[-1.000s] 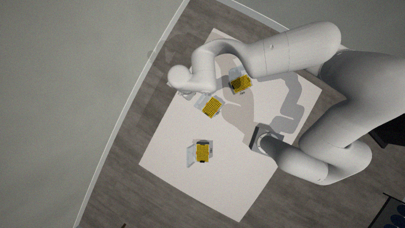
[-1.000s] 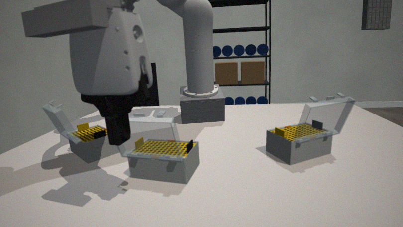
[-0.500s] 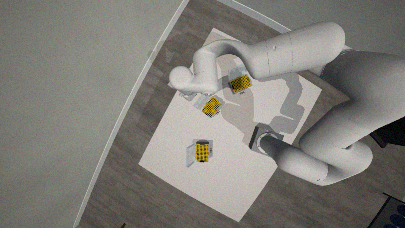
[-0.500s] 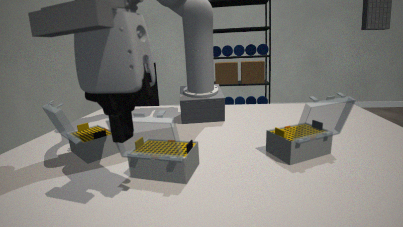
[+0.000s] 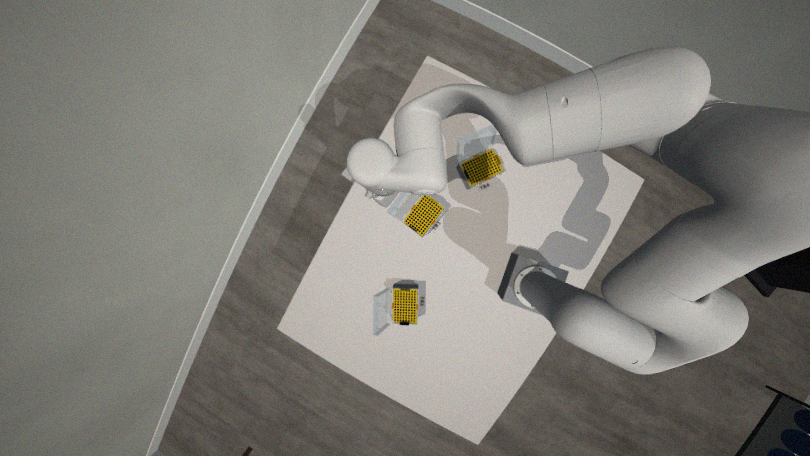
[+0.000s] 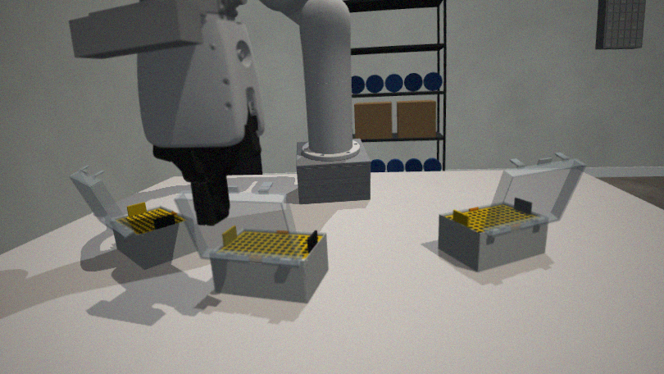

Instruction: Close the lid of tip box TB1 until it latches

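Note:
Three grey tip boxes with yellow tip racks stand flat on the white mat (image 5: 453,368) (image 6: 418,316), each with its clear lid raised. The middle box (image 5: 423,215) (image 6: 269,271) has its lid (image 5: 396,205) (image 6: 260,208) standing up behind the rack. My gripper (image 6: 211,218) is shut and empty. It points down at the left part of that lid, on the side away from the rack; I cannot tell if it touches. In the overhead view the wrist hides the fingers. The box labels are too small to read surely.
A second open box (image 5: 481,167) (image 6: 146,234) stands close by, under the arm. The third open box (image 5: 404,305) (image 6: 492,239) stands apart. The robot base (image 5: 512,283) (image 6: 332,180) sits on the mat's far side. A shelf (image 6: 394,93) stands behind the bench.

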`<state>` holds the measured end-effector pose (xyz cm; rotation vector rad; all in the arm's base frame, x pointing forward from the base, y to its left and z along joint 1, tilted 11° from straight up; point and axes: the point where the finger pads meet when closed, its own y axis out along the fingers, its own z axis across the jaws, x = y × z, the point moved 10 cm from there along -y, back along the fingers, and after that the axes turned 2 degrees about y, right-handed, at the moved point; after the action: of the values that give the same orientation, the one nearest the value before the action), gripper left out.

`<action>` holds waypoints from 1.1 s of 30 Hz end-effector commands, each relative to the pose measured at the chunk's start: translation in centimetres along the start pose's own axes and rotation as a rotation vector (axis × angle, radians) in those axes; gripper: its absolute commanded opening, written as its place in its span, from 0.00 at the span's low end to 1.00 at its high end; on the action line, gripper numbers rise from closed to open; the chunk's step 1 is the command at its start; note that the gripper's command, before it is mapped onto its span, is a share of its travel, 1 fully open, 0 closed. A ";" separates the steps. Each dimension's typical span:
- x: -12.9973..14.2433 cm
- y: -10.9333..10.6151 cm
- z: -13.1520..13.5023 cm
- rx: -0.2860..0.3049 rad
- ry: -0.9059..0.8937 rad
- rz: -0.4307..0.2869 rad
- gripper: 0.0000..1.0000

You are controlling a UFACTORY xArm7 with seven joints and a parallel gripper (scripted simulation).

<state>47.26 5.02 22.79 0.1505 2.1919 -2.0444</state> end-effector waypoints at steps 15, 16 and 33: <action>2.1 -0.4 0.1 0.000 0.000 0.003 0.00; 2.3 -0.4 0.1 0.000 0.000 0.003 0.00; 4.2 -0.7 0.1 0.000 0.000 0.003 0.00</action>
<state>43.38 4.76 22.64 0.1506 2.1919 -2.0444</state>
